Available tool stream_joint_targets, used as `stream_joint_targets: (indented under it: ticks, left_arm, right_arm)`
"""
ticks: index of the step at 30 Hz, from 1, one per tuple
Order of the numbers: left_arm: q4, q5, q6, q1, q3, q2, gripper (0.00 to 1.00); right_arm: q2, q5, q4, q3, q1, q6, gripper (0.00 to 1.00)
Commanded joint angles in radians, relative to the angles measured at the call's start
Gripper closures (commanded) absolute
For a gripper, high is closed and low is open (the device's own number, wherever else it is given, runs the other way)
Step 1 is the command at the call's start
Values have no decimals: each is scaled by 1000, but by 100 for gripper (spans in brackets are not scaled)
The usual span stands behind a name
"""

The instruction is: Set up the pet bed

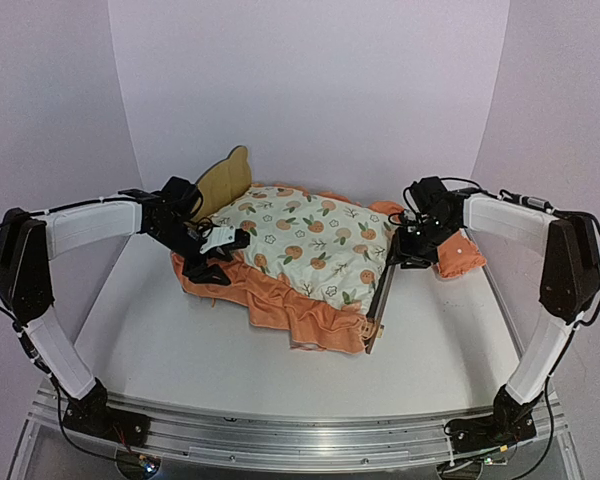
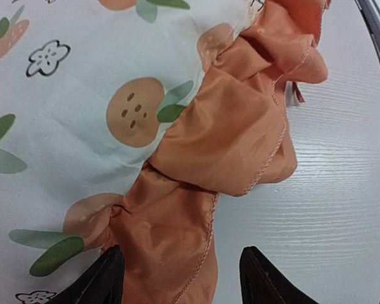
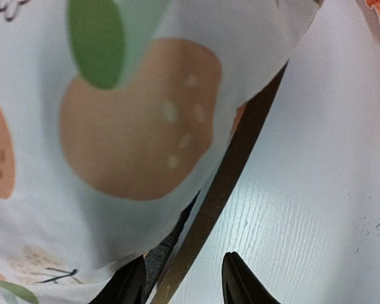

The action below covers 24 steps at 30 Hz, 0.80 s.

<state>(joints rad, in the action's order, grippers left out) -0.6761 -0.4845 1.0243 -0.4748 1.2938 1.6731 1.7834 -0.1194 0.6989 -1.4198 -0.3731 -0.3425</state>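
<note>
Light plywood pet bed (image 1: pixel 227 178) stands upright, angled, mostly covered over.

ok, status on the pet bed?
Tools open: left tool above the frill of the orange-print ruffled mattress pad, right tool at the side rail of the light plywood pet bed. Pad lies on the bed; small orange pillow outside it.

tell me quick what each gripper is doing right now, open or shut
left gripper: open over the orange ruffle, holding nothing
right gripper: open, fingers either side of the bed rail, not clamped on it
</note>
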Motion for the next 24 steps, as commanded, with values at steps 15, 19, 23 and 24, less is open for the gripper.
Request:
stream_joint_targets:
  ticks: [15, 19, 23, 24]
  left_arm:
    - [21, 66, 110, 2, -130, 46, 48]
    - [-28, 28, 95, -3, -202, -6, 53]
    - [-77, -19, 70, -16, -261, -79, 54]
    - [-90, -29, 64, -19, -273, -97, 54]
  right_arm:
    - [46, -71, 114, -38, -35, -147, 60]
    - [112, -97, 113, -110, -59, -131, 62]
    - [182, -113, 114, -210, -83, -122, 62]
    - [196, -117, 114, -234, -88, -121, 62]
